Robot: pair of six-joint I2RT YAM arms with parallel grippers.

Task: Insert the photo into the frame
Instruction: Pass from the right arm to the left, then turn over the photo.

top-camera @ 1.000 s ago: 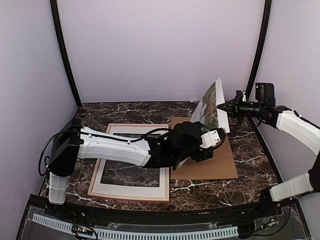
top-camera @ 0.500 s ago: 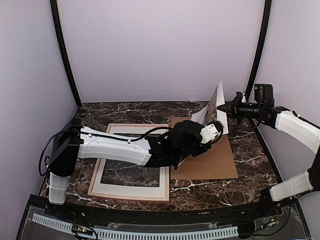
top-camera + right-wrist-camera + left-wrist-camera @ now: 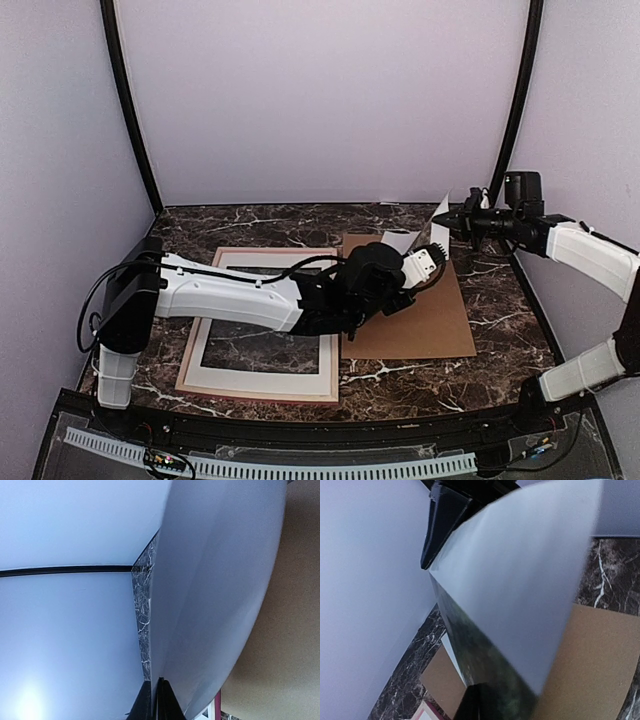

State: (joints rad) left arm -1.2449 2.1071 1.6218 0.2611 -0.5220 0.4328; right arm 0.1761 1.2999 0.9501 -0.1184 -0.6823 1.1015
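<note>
Left arm (image 3: 250, 295) stretched rightward, right arm (image 3: 590, 250) leftward, both jaws clamped on the bowed photo (image 3: 520, 580).

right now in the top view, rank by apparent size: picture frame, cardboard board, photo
1. pink-tan rectangular wooden frame, lying flat: largest
2. brown rectangular cardboard board: next
3. white-backed paper photo: smallest as seen, but it is bent, nearly edge-on and partly hidden, so its real size is unsure
</note>
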